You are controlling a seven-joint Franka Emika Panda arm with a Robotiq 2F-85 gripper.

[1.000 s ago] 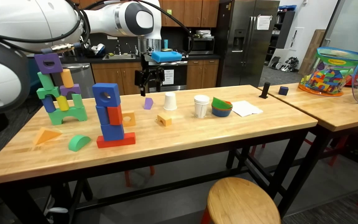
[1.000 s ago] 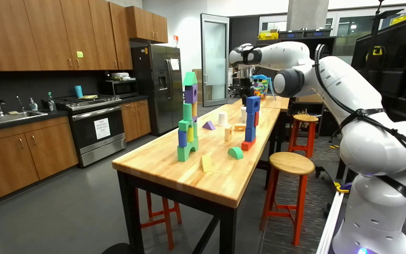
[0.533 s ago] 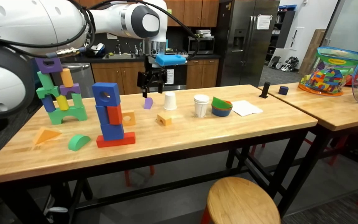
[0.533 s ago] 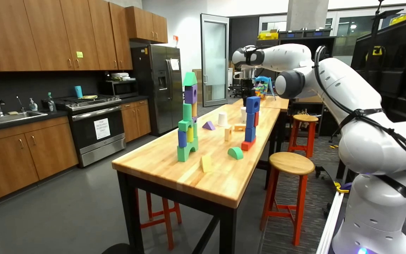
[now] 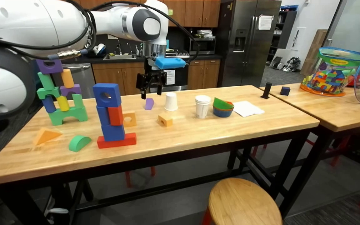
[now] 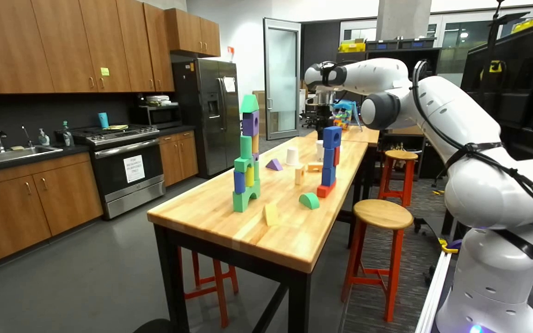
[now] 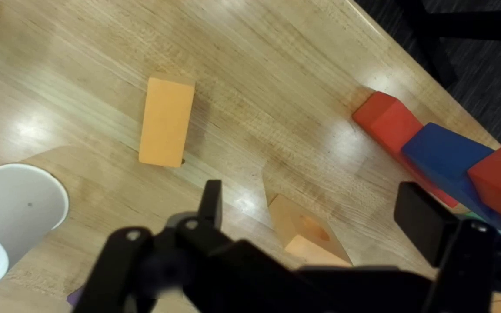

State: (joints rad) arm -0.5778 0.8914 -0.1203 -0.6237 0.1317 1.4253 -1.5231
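Empty gripper (image 5: 151, 93) above the pierced orange block (image 7: 294, 224)

Fingers (image 7: 212, 204): spread wide, nothing between them, no contact with any block. Against one second ago, the gripper sits slightly lower in an exterior view; the objects on the table (image 5: 192, 137) lie as they did. Assessment: positioning in the air, with no piece disturbed.

Pierced orange block: on the table below, framed between the fingers in the wrist view and partly masked by the gripper body. It stands on edge, its holed face upright and turned to the side with the wooden stool (image 5: 244, 203); the hole runs horizontally. That face looks roughly square, so no long axis is evident. Its narrow top runs aslant to the line joining the fingertips.

Surroundings, wrist view: arched orange block (image 7: 167, 121) and upturned white cup (image 7: 28, 208) to the left; blue-and-red tower (image 5: 114, 116) near, to the right.
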